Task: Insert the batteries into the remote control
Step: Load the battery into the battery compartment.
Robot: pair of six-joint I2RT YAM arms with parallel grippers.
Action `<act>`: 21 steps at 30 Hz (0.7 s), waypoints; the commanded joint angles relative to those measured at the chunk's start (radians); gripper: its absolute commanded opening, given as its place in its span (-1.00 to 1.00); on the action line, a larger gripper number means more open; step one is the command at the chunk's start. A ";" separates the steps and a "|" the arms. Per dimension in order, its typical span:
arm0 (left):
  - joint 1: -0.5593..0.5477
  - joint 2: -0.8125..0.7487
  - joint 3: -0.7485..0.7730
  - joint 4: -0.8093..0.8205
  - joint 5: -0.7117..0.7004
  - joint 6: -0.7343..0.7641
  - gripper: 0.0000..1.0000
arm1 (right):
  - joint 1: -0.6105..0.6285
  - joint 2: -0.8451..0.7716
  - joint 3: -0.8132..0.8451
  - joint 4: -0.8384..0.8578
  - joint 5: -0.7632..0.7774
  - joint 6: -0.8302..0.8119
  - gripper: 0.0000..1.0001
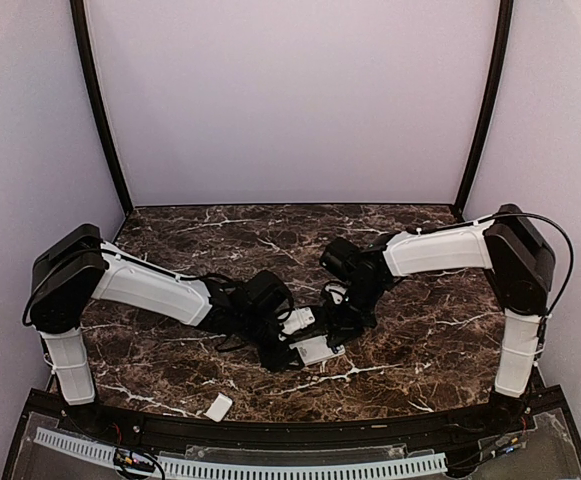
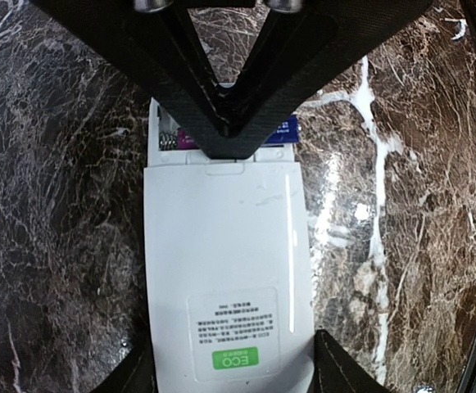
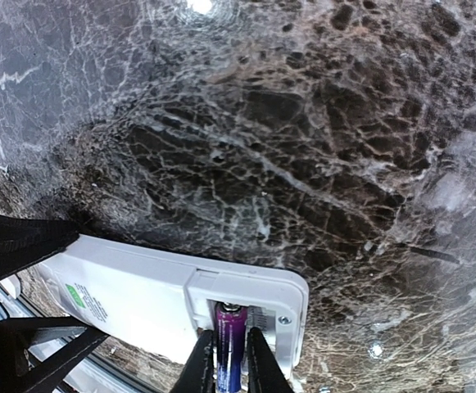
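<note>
The left claw (image 2: 236, 368), half open, clamps the remote control (image 2: 221, 270) face down on the table (image 1: 420, 330), near middle. The right claw (image 3: 229, 360) stands narrowly round the purple battery (image 3: 228, 344) in its bay (image 3: 262, 311), hold uncertain; pulling away askew may drag it out.

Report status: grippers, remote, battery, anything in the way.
Left gripper clamped on remote control. Right gripper straddling purple battery in open compartment, grip unclear. Cover plate lies aside, nothing blocking.
</note>
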 commanded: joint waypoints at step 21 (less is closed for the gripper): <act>-0.016 0.130 -0.044 -0.083 0.044 0.024 -0.27 | -0.008 -0.078 0.025 0.130 0.086 -0.093 -0.55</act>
